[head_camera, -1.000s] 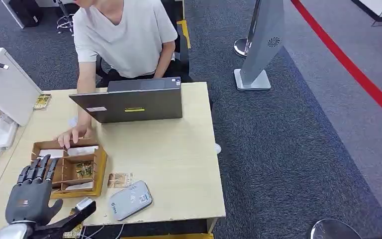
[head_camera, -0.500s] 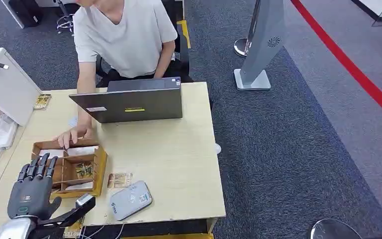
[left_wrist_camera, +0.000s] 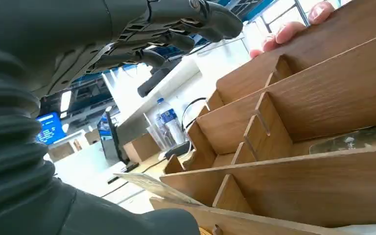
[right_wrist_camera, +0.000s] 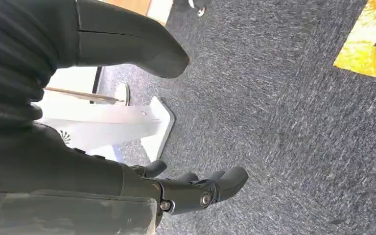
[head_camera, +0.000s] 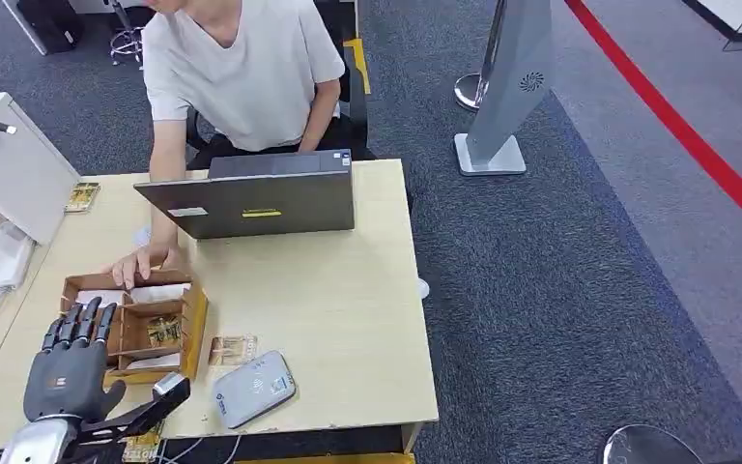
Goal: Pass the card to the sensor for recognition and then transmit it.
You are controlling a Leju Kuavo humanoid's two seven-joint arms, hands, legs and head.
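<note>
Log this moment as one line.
left hand: open over wooden box | right hand: open, hanging | card: beside sensor, untouched

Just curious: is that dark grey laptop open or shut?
Open: the dark grey laptop has its lid raised upright on the desk.

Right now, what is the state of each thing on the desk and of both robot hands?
Laptop: open, facing the person.
Wooden organizer box: open-topped, cards inside.
Card: flat on desk beside box.
Card reader: nothing on it.
Left hand: fingers spread, empty.
Right hand: empty, above carpet.
</note>
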